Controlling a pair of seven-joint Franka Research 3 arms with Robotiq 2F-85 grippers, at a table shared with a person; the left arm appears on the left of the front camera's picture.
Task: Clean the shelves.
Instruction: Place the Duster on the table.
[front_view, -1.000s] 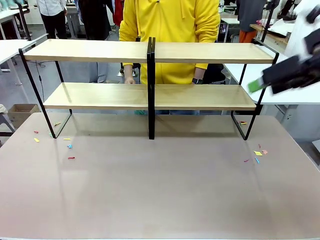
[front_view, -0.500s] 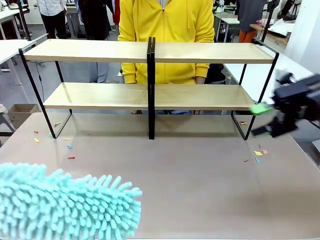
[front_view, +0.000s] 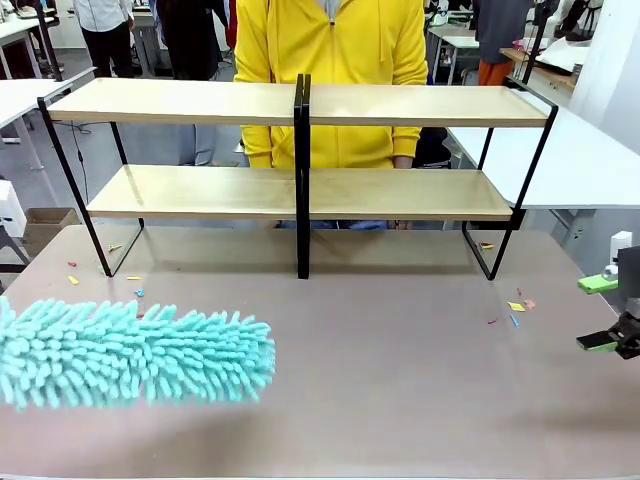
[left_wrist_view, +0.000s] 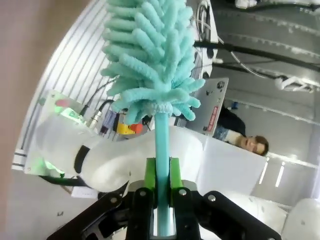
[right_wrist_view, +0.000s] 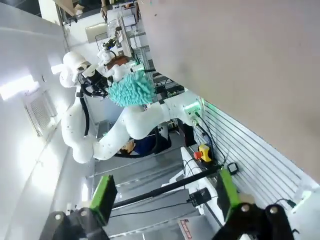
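Left gripper (left_wrist_view: 162, 200) clamped tight on thin handle of fluffy teal duster (front_view: 135, 352), so it's got solid grip. Duster head hangs over near left of table (front_view: 400, 380), well short of shelves (front_view: 300, 190). Shelves sit at far side, spanning most of table width, boards bare, person in yellow hoodie (front_view: 335, 70) right behind. Right gripper (front_view: 608, 315) at right edge, jaws spread wide, holding nothing. Tiny colored scraps (front_view: 517, 306) scattered near both rack ends.

Bright even light; wrist views fisheye-warped.
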